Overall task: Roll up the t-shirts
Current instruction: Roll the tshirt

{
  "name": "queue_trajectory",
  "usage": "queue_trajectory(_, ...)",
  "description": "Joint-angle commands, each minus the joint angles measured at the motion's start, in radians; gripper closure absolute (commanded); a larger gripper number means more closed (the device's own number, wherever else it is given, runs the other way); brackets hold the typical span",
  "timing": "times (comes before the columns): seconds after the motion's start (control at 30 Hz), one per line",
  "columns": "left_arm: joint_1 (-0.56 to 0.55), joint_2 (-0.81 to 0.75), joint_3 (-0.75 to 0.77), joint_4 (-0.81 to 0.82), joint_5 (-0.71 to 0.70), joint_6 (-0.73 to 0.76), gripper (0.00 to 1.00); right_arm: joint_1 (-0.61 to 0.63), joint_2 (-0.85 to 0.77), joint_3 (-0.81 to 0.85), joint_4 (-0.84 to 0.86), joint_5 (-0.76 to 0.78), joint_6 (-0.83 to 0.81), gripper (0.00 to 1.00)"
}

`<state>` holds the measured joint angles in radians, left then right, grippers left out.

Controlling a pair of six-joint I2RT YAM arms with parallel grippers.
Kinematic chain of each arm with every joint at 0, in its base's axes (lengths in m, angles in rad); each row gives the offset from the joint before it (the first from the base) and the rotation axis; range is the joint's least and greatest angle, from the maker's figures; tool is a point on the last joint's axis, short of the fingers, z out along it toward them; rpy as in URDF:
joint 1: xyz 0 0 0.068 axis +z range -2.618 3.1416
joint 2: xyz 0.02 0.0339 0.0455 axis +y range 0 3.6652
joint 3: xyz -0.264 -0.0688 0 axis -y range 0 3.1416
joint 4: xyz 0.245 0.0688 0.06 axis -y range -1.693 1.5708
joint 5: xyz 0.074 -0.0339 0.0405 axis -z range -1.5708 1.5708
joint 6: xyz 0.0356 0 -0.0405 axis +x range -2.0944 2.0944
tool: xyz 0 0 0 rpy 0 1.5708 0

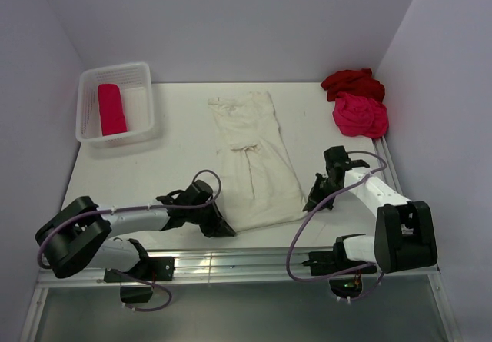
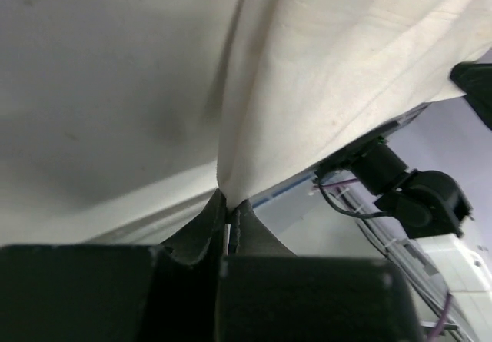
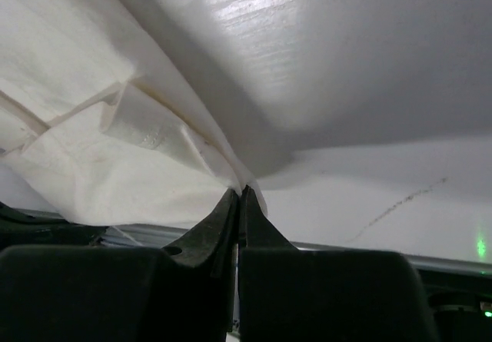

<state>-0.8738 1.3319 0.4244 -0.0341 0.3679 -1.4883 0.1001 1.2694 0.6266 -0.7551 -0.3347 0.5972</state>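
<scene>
The cream t-shirt [image 1: 252, 161] lies lengthwise in the middle of the table [image 1: 115, 177], its collar toward the far wall. The left gripper [image 1: 225, 230] is clenched on its near-left corner, and the right gripper [image 1: 310, 202] is clenched on its near-right edge. Both wrist views show cream cloth nipped between closed jaws. In the far right corner, the dark red t-shirt [image 1: 352, 83] and the hot pink t-shirt [image 1: 360, 116] lie bunched and touching. The rolled pink-red t-shirt [image 1: 111, 109] sits in the white basket [image 1: 117, 69] at far left.

White mesh basket [image 1: 141, 100] at far-left of white table [image 1: 131, 173], metal rail [image 1: 231, 261] along near edge — pale walls [image 1: 231, 19] around.
</scene>
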Motion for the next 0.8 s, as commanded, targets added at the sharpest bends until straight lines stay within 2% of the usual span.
queue_trajectory(0.0,0.004,-0.057,0.045,-0.066,-0.001,-0.055,1.00,-0.003,-0.015,0.085,-0.091,-0.010,0.006,1.00)
queue_trajectory(0.23,0.047,-0.094,0.027,-0.026,0.060,-0.118,1.00,-0.005,0.067,0.191,-0.153,-0.013,-0.004,1.00)
queue_trajectory(0.43,0.151,-0.094,0.068,-0.087,0.100,-0.049,1.00,-0.005,0.114,0.281,-0.188,0.000,-0.004,1.00)
queue_trajectory(0.77,0.280,0.024,0.191,-0.159,0.172,0.082,1.00,-0.017,0.246,0.419,-0.224,0.013,-0.002,1.00)
